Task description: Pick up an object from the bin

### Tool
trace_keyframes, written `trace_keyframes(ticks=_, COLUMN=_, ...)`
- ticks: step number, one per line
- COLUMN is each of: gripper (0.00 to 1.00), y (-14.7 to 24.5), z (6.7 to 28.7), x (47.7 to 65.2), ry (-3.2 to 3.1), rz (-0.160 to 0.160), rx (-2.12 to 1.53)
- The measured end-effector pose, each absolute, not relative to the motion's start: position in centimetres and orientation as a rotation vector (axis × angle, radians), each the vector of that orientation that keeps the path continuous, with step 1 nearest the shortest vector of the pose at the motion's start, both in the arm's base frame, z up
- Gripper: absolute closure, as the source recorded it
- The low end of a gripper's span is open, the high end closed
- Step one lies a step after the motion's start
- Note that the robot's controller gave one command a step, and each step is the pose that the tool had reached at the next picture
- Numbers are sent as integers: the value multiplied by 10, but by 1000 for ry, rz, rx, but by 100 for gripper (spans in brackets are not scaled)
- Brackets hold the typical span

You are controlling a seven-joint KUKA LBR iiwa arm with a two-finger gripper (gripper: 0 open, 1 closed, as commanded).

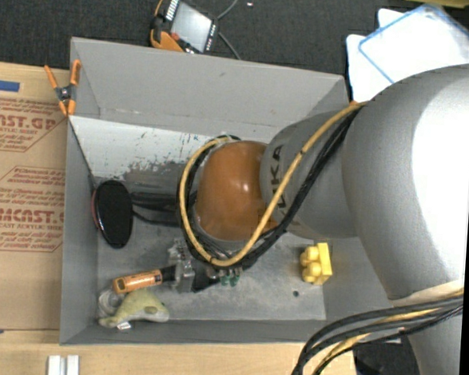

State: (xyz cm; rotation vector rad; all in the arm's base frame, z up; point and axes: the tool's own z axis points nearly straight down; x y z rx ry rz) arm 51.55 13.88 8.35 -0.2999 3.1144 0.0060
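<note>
While the arm (pixel 411 179) reaches in from the right across the grey bin (pixel 225 86), its orange wrist cover (pixel 228 192) and looped cables (pixel 187 207) sit over the middle of the floor. The gripper (pixel 182 272) shows beneath them as a small dark metal cluster toward the lower left of the camera view. Noted: a copper-coloured tube (pixel 138 281) lies on the floor just left of the gripper, its right end touching or nearly touching the gripper's tip. It is the nearest thing and, by judgement, the likely object of the pick. A pale yellow-green toy figure (pixel 134 307) lies just below the tube, in the lower left corner. A black oval object (pixel 112 213) rests by the left wall, apart from the gripper, and a yellow block (pixel 316 262) lies well apart to the right, beside the arm. Gripper state: it cannot be told whether it is apart, together or clamped on the tube's end. Recommendation for the step in hand: take the tube across its narrow width and nearer its middle, since a round tube nipped at the tip may swing or roll out. Lift straight up to clear the toy. Obscured: the floor under the wrist cover, the contact between gripper and tube, and the bin's right side behind the arm. Small green bits (pixel 228 280) beside the gripper are too unclear to identify.
</note>
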Motion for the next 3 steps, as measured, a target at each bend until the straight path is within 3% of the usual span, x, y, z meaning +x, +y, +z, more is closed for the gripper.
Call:
trace_keyframes(ticks=1, gripper=100, y=137, z=167, x=516, ry=3106, rz=7, rx=-294)
trace_keyframes(ticks=2, gripper=100, y=142, z=110, x=508, ry=3137, rz=4, rx=-261)
trace_keyframes(ticks=3, gripper=100, y=129, z=149, x=517, ry=3105, rz=9, rx=-272)
